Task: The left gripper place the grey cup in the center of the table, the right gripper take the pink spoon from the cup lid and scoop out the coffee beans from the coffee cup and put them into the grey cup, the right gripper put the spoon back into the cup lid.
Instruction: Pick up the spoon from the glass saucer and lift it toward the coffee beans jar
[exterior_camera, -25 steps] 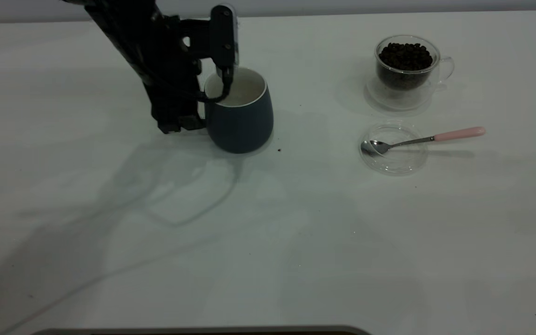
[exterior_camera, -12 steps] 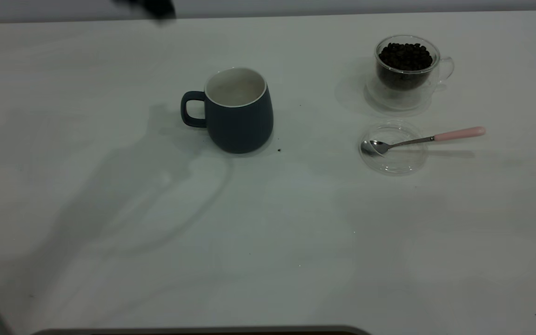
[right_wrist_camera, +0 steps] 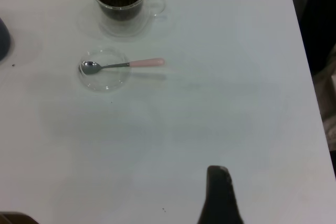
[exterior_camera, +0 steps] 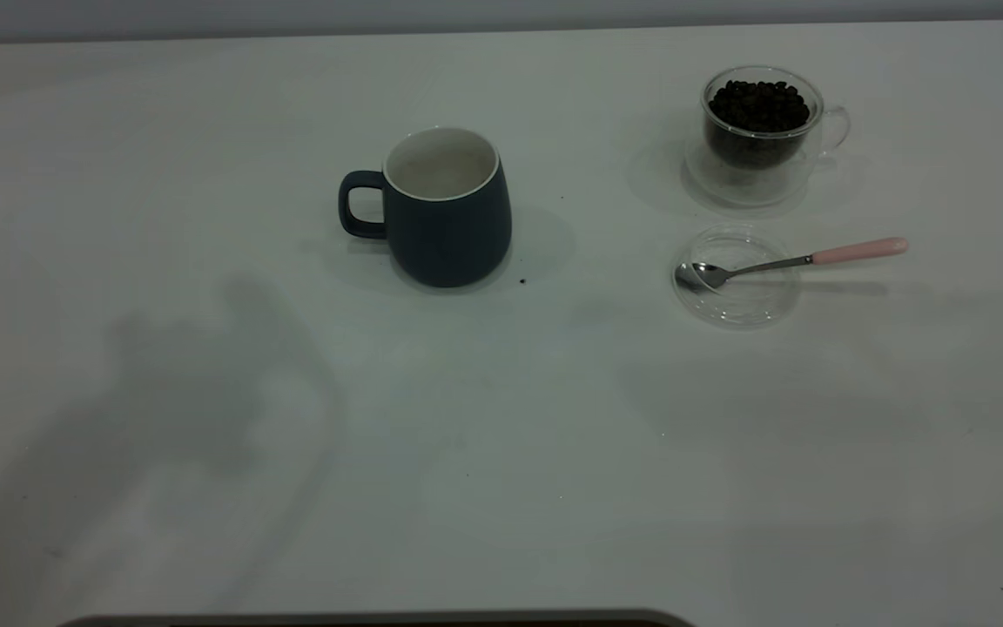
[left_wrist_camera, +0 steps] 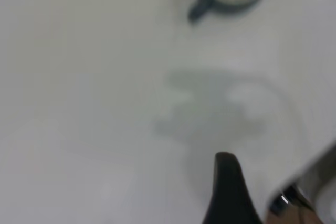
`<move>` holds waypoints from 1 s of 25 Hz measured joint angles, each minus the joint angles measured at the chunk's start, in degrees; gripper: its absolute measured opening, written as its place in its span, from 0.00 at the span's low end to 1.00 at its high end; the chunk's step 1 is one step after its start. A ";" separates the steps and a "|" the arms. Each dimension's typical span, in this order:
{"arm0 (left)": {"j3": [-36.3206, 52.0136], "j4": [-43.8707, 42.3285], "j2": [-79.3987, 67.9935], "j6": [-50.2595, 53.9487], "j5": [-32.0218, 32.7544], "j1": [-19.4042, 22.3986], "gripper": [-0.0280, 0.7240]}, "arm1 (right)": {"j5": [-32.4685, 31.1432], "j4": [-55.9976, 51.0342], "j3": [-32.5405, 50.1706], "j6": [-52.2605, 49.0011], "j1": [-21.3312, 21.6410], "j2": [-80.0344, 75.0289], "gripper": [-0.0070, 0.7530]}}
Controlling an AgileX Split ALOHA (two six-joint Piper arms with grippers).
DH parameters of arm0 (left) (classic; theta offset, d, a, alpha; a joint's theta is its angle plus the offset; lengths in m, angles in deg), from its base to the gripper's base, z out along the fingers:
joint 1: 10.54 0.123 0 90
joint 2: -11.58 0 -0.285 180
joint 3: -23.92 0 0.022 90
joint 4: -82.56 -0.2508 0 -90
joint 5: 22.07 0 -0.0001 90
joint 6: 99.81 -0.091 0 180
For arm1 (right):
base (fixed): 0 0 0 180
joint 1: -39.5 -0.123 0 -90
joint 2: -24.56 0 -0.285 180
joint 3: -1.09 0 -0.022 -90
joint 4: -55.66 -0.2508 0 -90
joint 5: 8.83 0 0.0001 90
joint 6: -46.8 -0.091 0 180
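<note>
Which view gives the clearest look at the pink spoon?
The exterior view: the pink spoon lies in full view, bowl in the cup lid. The right wrist view shows it smaller; the left wrist view misses it.

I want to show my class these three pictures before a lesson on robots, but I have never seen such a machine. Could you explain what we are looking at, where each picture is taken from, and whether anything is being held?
This is a robot with two arms mounted apart at a white table. Each arm ends in a pincer and carries a small camera on its wrist.

The large picture comes from an outside camera looking down on the table. No arm appears in it, only shadows. On the table stand a grey cup and a clear coffee cup full of coffee beans. In front of that lies a clear cup lid, with the bowl of a pink spoon resting in it.

The two smaller pictures come from the wrist cameras. The dark shape at each picture's edge is part of that arm's own pincer: the left pincer and the right pincer. Both hang above the table, holding nothing visible.
</note>
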 joint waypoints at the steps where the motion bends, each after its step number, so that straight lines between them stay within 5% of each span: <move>1: 0.00 -0.91 1.24 2.28 3.13 0.00 0.79 | 0.00 0.00 0.00 0.00 0.00 0.00 0.78; 8: 5.13 -2.54 12.86 12.48 4.59 0.00 0.79 | 0.00 0.00 0.00 0.00 0.00 0.00 0.78; 25: 45.75 -2.94 54.31 26.52 0.16 0.00 0.79 | 0.00 -0.02 0.00 0.00 0.00 0.00 0.78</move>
